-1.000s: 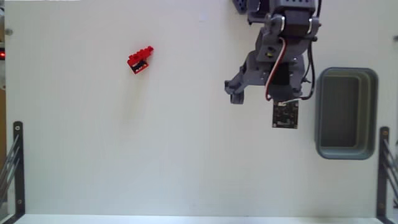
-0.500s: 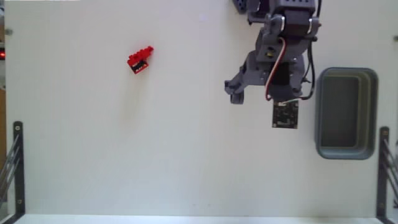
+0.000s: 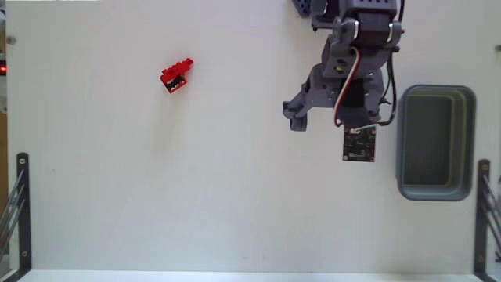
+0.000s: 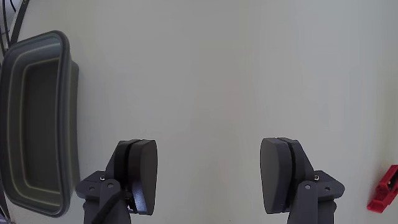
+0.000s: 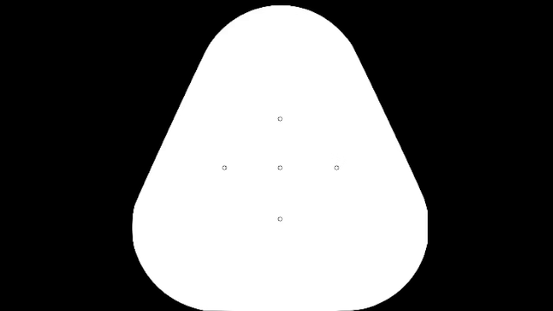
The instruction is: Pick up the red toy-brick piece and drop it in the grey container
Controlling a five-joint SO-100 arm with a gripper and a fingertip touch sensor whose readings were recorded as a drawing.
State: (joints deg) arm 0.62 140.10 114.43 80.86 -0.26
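A broad white table (image 3: pixel 196 196) with a smooth matte surface fills the fixed view, flanked at its lower corners by dark metal brackets (image 3: pixel 17 207) that the frame edges cut off. The grey arm (image 3: pixel 356 55) reaches in from the top edge, its base out of view, a red-and-white wire looping over its blocky printed parts and a small dark circuit board (image 3: pixel 359 144) hanging at its lower end. Just right of the arm lies the grey container (image 3: pixel 436 192), a dark rectangular plastic bin with rounded corners and a thick rim; the wrist view shows it (image 4: pixel 68 93) at the left edge, partly cut off. The gripper (image 4: pixel 214 177) hangs above bare table with its jaws spread wide and nothing between them, the two rounded dark fingers (image 4: pixel 144 171) standing well apart. The red toy-brick piece (image 3: pixel 176 75), a small glossy studded cluster with a dark underside, lies in the fixed view's upper left, well apart from arm and bin with only bare table between. In the wrist view only a sliver of it (image 4: pixel 384 188) shows at the right edge.
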